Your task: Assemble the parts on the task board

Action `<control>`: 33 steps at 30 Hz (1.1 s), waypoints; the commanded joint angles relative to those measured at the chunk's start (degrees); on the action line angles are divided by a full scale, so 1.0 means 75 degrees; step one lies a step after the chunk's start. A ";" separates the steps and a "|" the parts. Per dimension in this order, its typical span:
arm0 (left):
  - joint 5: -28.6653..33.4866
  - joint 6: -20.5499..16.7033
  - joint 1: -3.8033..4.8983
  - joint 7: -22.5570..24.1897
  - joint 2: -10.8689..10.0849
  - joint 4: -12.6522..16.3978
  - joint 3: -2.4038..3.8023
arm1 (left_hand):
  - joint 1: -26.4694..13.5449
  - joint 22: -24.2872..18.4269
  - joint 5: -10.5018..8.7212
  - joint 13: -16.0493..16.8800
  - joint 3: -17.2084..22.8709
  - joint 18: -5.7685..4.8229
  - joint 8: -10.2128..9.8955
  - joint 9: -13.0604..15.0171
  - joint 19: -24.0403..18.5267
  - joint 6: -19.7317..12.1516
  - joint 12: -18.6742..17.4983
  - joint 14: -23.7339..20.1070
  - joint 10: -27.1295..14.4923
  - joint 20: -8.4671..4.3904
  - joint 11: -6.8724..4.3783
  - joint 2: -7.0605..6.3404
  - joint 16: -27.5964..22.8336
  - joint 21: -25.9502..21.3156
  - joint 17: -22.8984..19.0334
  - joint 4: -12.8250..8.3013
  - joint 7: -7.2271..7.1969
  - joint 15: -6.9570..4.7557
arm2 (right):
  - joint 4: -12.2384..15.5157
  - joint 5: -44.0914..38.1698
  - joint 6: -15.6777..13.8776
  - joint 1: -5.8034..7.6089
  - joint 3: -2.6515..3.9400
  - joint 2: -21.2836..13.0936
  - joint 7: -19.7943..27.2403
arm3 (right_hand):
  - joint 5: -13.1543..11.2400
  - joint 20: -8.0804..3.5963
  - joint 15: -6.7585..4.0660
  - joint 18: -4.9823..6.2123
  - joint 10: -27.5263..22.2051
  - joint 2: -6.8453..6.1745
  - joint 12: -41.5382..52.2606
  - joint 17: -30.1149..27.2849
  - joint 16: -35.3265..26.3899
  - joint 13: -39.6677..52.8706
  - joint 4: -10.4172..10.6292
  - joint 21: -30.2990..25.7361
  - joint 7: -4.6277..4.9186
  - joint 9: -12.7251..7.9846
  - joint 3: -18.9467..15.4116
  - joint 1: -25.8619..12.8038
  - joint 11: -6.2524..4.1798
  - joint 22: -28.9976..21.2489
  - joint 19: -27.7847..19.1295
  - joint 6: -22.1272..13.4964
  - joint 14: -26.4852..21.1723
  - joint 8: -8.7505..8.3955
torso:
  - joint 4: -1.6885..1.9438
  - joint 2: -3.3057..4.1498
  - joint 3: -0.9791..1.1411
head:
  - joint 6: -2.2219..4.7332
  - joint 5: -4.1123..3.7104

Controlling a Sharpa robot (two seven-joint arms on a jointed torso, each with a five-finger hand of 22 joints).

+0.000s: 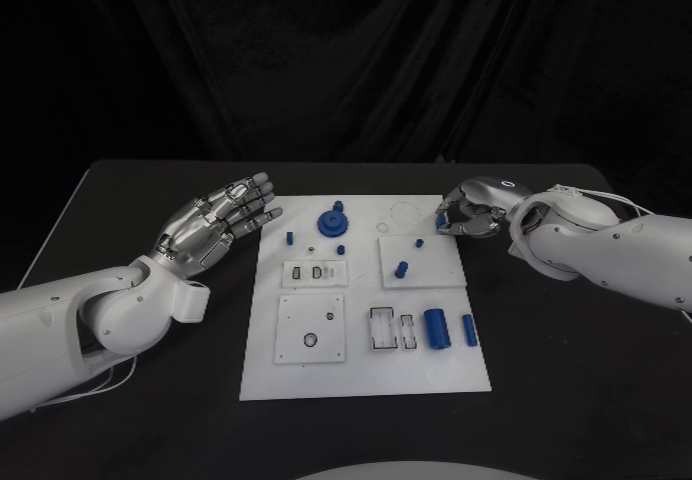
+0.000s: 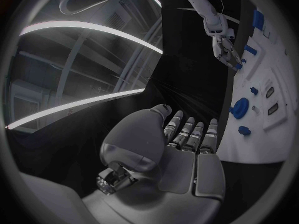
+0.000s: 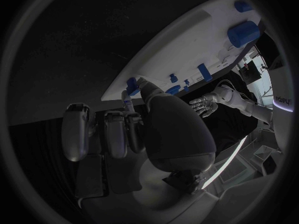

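A flat white board (image 1: 361, 385) lies mid-table with blue pegs and a round gear-like knob (image 1: 333, 222). The left hand (image 1: 216, 222) hovers beside it, fingers spread — empty. The right hand (image 1: 473, 212) pinches a small blue piece (image 1: 441, 221) at the board's far right corner.

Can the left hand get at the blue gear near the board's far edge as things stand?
Probably yes. The left hand hovers open beside the task board, holding nothing, and the blue gear sits close to its fingertips with nothing between them. The right hand is busy at the opposite corner.
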 commanded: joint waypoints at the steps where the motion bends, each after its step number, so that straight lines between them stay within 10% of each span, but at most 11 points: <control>1: 0.0012 0.0145 -0.0018 0.0785 0.0011 0.0003 0.0007 | -0.0078 0.0004 0.0040 -0.0001 0.0056 -0.0074 0.0014 0.0001 0.0051 -0.0029 0.0007 0.0003 -0.0010 -0.0015 0.0018 0.0000 0.0017 0.0029 0.0000 -0.0009 0.0034 0.0042 | -0.0020 -0.0049 -0.0106 -0.0023 0.0006 0.0011 0.0019 | 0.0027 0.0025 0.0055 0.0142 0.0781 0.0000 0.0021 0.1821 -0.0043 0.2009 0.0018 -0.0030 0.0004 0.0008 -0.0046 0.0096 0.0057 0.1369 -0.0009 0.0035 0.0713 0.0026 | 0.0006 0.0000 -0.0004 | -0.0018 -0.0008; 21: 0.0012 0.0166 -0.0044 0.0761 0.0000 -0.0008 0.0007 | -0.0086 0.0005 0.0039 0.0002 0.0072 -0.0077 0.0017 0.0003 0.0053 -0.0018 0.0023 0.0000 -0.0002 -0.0015 0.0026 0.0000 0.0016 0.0031 0.0000 -0.0009 0.0037 0.0045 | 0.0009 -0.0049 -0.0498 -0.0040 0.0008 0.0005 0.0133 | 0.0979 0.0004 0.0033 0.0149 0.0781 0.0169 0.0021 0.1790 -0.0078 0.2009 -0.0239 -0.0102 -0.0137 0.0585 0.0073 0.0427 0.0037 0.1372 0.0005 0.0755 0.0703 0.0740 | -0.0005 -0.0003 -0.0006 | -0.0065 0.0063; 33: 0.0012 0.0150 -0.0051 0.0743 -0.0033 0.0004 0.0007 | -0.0102 0.0005 0.0040 0.0003 0.0103 -0.0082 0.0021 0.0006 0.0056 -0.0005 0.0023 -0.0002 -0.0002 -0.0014 0.0034 -0.0003 0.0018 0.0033 0.0000 -0.0010 0.0041 0.0050 | 0.0947 -0.0201 -0.1497 0.0106 0.0088 -0.0275 0.0176 | 0.1266 -0.0033 -0.0012 0.0137 0.0781 0.0174 0.0021 0.1824 -0.0039 0.2009 -0.0327 -0.0063 -0.0202 0.0811 0.0111 0.0477 -0.0019 0.1403 0.0046 0.0840 0.0721 0.0982 | -0.0001 0.0000 -0.0003 | -0.0088 0.0103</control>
